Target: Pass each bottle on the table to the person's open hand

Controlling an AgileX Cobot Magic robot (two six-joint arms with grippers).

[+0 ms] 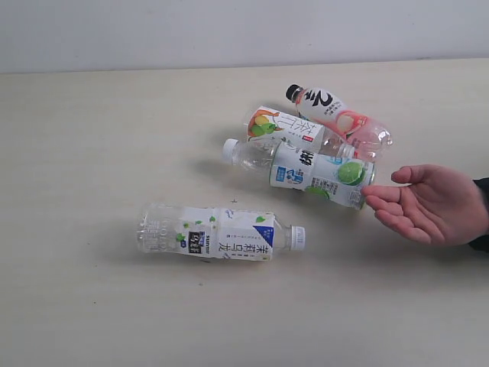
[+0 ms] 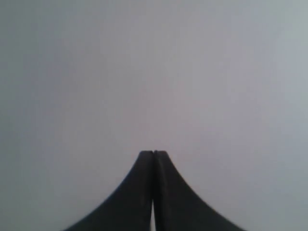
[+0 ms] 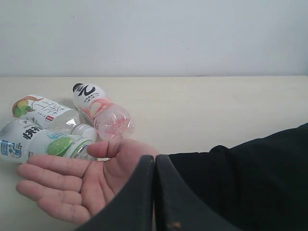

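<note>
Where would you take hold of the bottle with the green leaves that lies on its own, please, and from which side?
I would grip the green-leaf bottle around its labelled middle, coming straight down from above with the jaws across its width. It lies on its side, white cap toward the hand, with bare table along both long sides.

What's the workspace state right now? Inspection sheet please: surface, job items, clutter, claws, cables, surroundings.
Surface: pale beige table, a few tiny dark specks.
Job's things: four bottles, all lying on their sides. The green-leaf bottle lies alone. The lime bottle, yellow-green fruit bottle and black-capped peach bottle are clustered beside the person's open hand, palm up.
Clutter: nothing seen.
Grippers: left claw shut, empty; right claw shut, empty.
Cables: nothing seen.
Surroundings: plain pale wall behind the table; dark sleeve on the person's arm.
</note>
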